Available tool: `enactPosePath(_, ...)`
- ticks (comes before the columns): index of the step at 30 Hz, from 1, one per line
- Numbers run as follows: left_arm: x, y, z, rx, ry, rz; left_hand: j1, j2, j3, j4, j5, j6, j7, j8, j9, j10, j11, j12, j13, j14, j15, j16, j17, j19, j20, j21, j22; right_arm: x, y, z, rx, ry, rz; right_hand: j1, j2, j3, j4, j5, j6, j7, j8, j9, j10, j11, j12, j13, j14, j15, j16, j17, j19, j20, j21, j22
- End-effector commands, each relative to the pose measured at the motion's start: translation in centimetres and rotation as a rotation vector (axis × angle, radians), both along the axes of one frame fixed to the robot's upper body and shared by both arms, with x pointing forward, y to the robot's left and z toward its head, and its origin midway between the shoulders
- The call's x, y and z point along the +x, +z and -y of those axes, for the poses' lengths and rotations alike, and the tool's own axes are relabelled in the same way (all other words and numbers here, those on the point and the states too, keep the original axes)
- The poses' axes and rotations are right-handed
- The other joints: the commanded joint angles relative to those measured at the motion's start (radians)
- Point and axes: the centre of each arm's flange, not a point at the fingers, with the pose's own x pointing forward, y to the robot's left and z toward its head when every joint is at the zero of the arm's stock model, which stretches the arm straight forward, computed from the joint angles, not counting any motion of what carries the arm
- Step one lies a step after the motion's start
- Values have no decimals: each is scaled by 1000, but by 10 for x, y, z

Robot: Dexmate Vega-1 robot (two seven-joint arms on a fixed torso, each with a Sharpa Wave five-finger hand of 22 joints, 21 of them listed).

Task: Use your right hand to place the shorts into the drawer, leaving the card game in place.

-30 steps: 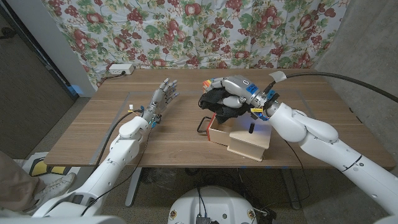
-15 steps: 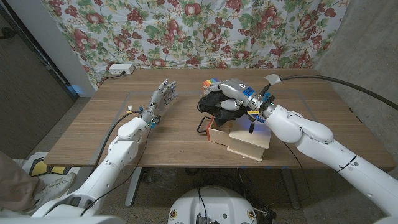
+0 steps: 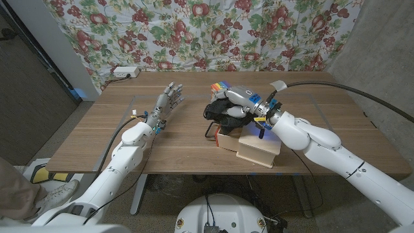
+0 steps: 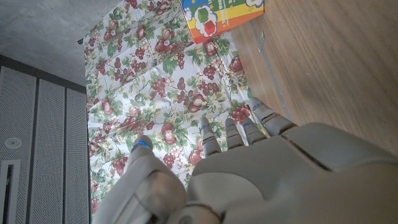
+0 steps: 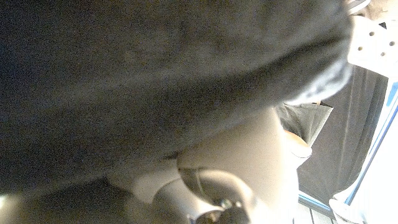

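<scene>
right hand [image 3: 240, 103] fingers curl around the black shorts [image 3: 223, 111] above the open drawer [image 3: 228, 136]; left hand [image 3: 167, 102] fingers spread apart, holding nothing, over the tabletop [image 3: 97, 139].

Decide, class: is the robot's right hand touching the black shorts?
Touching. In the head view the right hand grips the black shorts above the drawer, fingers wrapped over the bundle.

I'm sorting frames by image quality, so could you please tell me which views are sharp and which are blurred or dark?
Head view: evenly lit and sharp; the right hand holding the black shorts over the wooden drawer reads clearly. Left wrist view: the left hand is in fair focus, and the card game is cropped at the edge. Right wrist view: dark, blurred fabric sits against the lens.
</scene>
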Motion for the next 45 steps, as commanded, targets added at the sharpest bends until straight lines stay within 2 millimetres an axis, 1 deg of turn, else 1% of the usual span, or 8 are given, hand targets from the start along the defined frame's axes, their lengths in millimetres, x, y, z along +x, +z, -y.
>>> enactPosePath(1,1,5,0,7,-3,4,-2,1,0,-5,2,9,4,2,4,-3,-2,0,4,-8,4,4,4,0,-4,4,3,10,-10,-6,-8,-1,-8,19,26,-1,-2,-2,-1,1,-4,3,-1,-1,-1,3,162,-266,9,0,0,-133,9,1)
enactPosePath(21,3,3,-1,5,-4,-8,-2,1,-1,-5,3,10,4,1,3,-2,-1,1,4,-8,4,4,4,0,-5,5,3,23,-18,-8,-41,-27,-65,23,35,-1,-1,-11,1,-4,-6,2,-2,-7,-4,3,148,-266,1,-14,-14,-131,6,-7)
enactPosePath(28,2,2,-1,5,-2,-8,-2,1,-1,-5,3,10,4,1,3,-3,0,0,4,-7,4,4,4,0,-6,5,3,29,-19,-7,-32,-26,-79,19,42,2,2,-14,-1,-7,-7,1,-1,-11,-7,0,129,-266,-18,-32,-28,-128,-1,-14)
enactPosePath(32,0,2,-2,7,-1,-8,-3,1,-2,-5,2,10,4,1,3,-3,-1,0,4,-8,4,4,4,0,-4,5,3,29,-19,-6,-29,-25,-73,3,55,12,12,-18,-13,-12,-17,-4,-6,-15,-20,-20,105,-269,-66,-79,-66,-120,-23,-27)
enactPosePath(36,-1,3,-2,8,1,-3,-3,0,-2,-5,2,10,4,1,3,-2,-1,1,4,-8,4,4,4,0,-4,5,3,28,-19,-4,-20,-25,-69,-8,55,14,16,-21,-12,-16,-19,-7,0,-10,-22,-29,106,-267,-84,-100,-82,-118,-30,-30)
enactPosePath(41,-1,5,-1,9,-1,-1,-3,0,-2,-5,2,10,4,0,3,-2,-1,1,4,-7,4,5,4,0,-4,5,3,27,-20,-3,-11,-29,-66,-21,54,18,17,-25,-28,-17,-32,-13,-10,-9,-33,-46,99,-270,-119,-136,-98,-114,-35,-32)
enactPosePath(43,-1,5,0,9,-3,-1,-4,0,-3,-5,2,11,4,0,3,-3,-1,0,4,-7,4,5,4,0,-4,5,3,25,-20,-2,-9,-31,-63,-27,53,24,15,-28,-51,-20,-46,-18,-17,-4,-42,-58,84,-273,-143,-157,-117,-104,-56,-40)
enactPosePath(45,-1,5,0,12,-6,0,-4,0,-3,-5,2,11,4,0,3,-3,-1,0,4,-7,4,5,4,0,-4,5,3,24,-20,-2,-6,-33,-59,-30,53,25,16,-30,-54,-24,-49,-19,-21,-9,-45,-62,82,-273,-149,-163,-121,-102,-60,-40)
